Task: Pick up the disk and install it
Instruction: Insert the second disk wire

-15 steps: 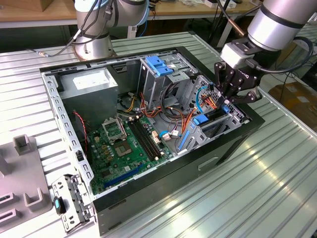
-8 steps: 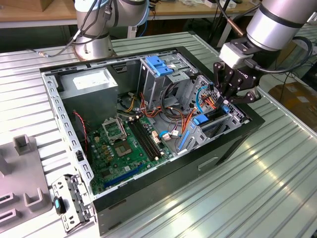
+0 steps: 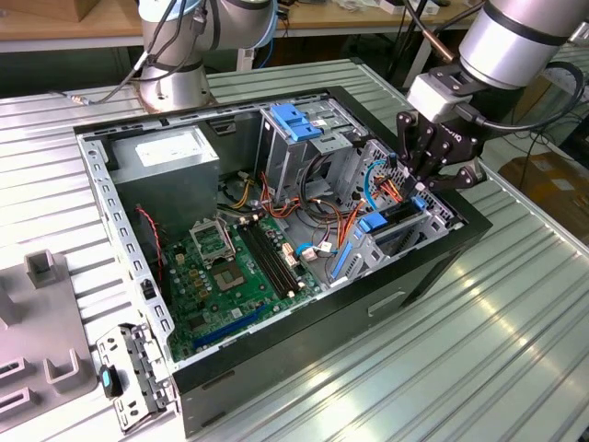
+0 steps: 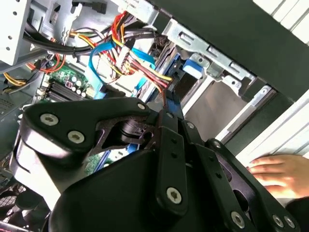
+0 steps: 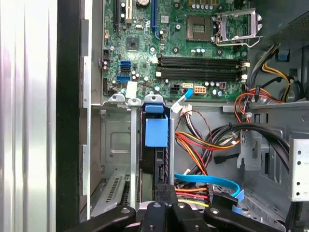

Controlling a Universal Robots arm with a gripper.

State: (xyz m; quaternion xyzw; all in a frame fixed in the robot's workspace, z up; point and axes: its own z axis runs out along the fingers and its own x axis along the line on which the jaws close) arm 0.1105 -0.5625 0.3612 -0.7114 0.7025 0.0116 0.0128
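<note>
The disk (image 5: 153, 169) stands on edge in the drive bay at the side of the open computer case (image 3: 433, 276) on the exterior view's right. Its blue rail tab (image 5: 156, 130) faces the motherboard. In the exterior view the disk (image 3: 391, 221) shows as a blue-railed slab among the bay's metal walls. My gripper (image 3: 416, 189) reaches down into that bay, and its black fingers converge to a point at the disk's outer end. In both wrist views the gripper (image 5: 166, 186) (image 4: 171, 104) looks shut, its tips touching the disk's edge beside the red and yellow cables.
Power cables (image 5: 203, 145) and a blue data cable (image 5: 207, 180) crowd the bay. A grey power supply (image 3: 175, 157), a motherboard (image 3: 230, 267) and a blue latch plate on its cage (image 3: 299, 124) fill the case. A person's hand (image 4: 280, 174) rests outside the case. Grey fixtures (image 3: 46, 267) lie at the exterior view's left.
</note>
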